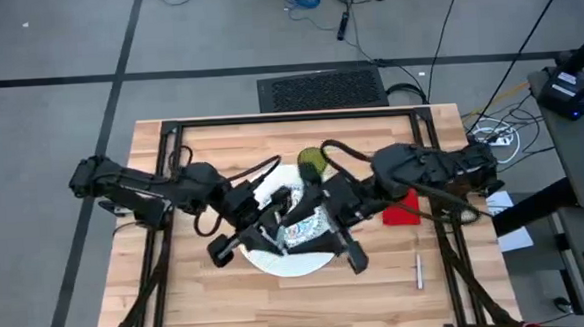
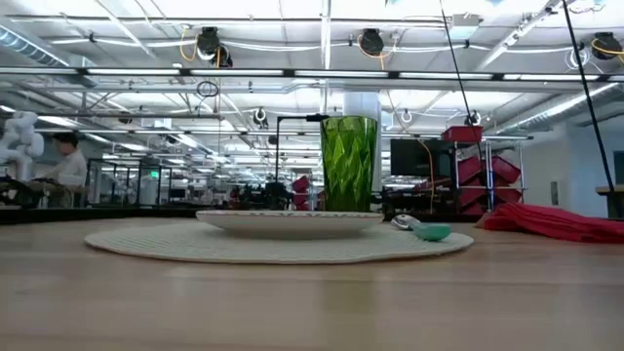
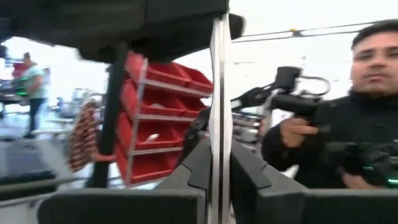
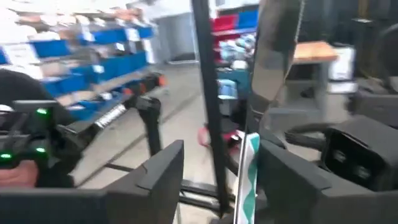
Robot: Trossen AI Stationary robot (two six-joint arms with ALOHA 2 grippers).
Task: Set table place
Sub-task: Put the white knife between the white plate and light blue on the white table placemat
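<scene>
A large white round woven placemat lies at the table's middle with a smaller patterned plate point(image 1: 305, 226) on it. The green tumbler point(image 2: 348, 164) stands behind them. A teal spoon point(image 2: 431, 232) lies at the placemat's right rim. The red napkin point(image 1: 402, 206) lies to the right. Both grippers hang over the plate. My left gripper point(image 3: 217, 186) is shut on a thin silver piece of cutlery point(image 3: 217, 93). My right gripper point(image 4: 221, 180) is open. A teal-and-white utensil handle point(image 4: 249, 177) stands between its fingers. Neither arm shows in the low view. My left gripper pinches the silver cutlery's lower part point(image 3: 217, 158) between its two fingers. The piece shows edge-on, crosses the fingers and runs straight up out of them, clear of the table. My right gripper has the teal-and-white handle close beside one finger point(image 4: 283, 180); whether they touch, I cannot tell.
A small silver piece of cutlery point(image 1: 418, 270) lies on the bare wood near the front right. A black frame rail point(image 1: 290, 119) runs around the tabletop. A person point(image 3: 348, 124) holding control handles shows beyond the table in the wrist views.
</scene>
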